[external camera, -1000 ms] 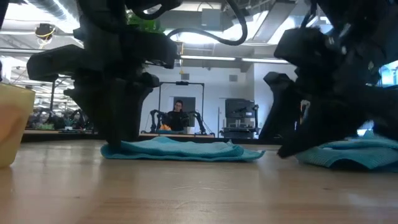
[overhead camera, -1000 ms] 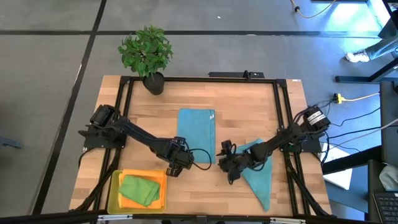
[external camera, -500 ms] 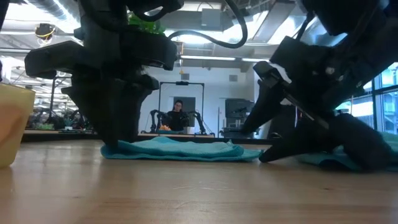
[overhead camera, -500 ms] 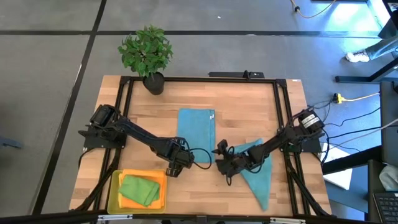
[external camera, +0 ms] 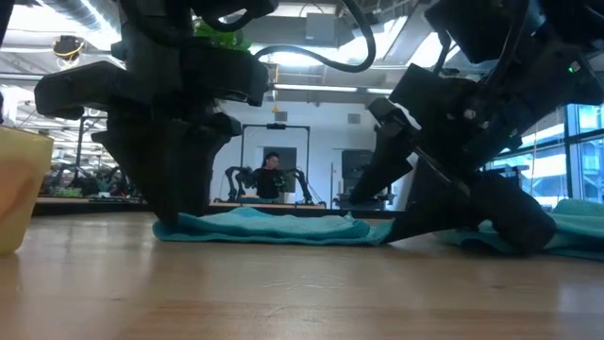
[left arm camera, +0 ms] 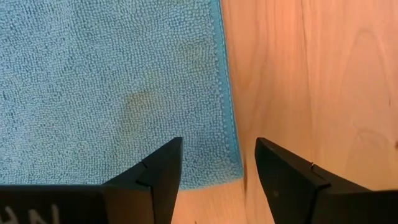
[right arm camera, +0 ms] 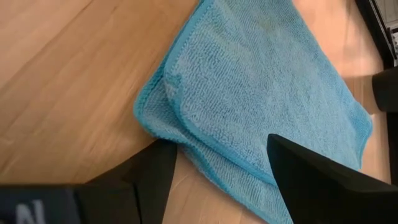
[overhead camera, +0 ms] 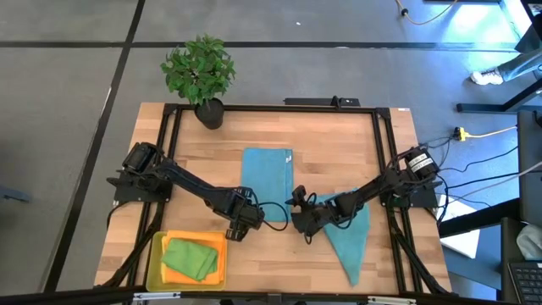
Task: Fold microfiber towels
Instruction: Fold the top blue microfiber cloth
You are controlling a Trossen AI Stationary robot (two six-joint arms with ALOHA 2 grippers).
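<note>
A folded teal towel lies flat at the table's middle. My left gripper points down at its near left corner and is open, one finger over the cloth and one over the bare wood. My right gripper slants down from the right at the towel's near right corner, where two layers show. It is open, with a finger on either side of the corner. A second teal towel lies spread under my right arm, toward the table's near right. My left gripper comes from above at the towel's near left corner; I cannot tell whether the finger over the cloth touches it. My right gripper reaches table height beside the towel's near right corner; I cannot tell whether its fingers touch the cloth.
A yellow tray at the near left holds a folded green towel. A potted plant stands at the far left corner. Black frame rails run along the table's sides. Bare wood shows between the two teal towels.
My right gripper has gone toward the table's left, up to the folded towel's near right corner. It has rolled about its own line and tipped further toward level. The folded towel has kept its place.
</note>
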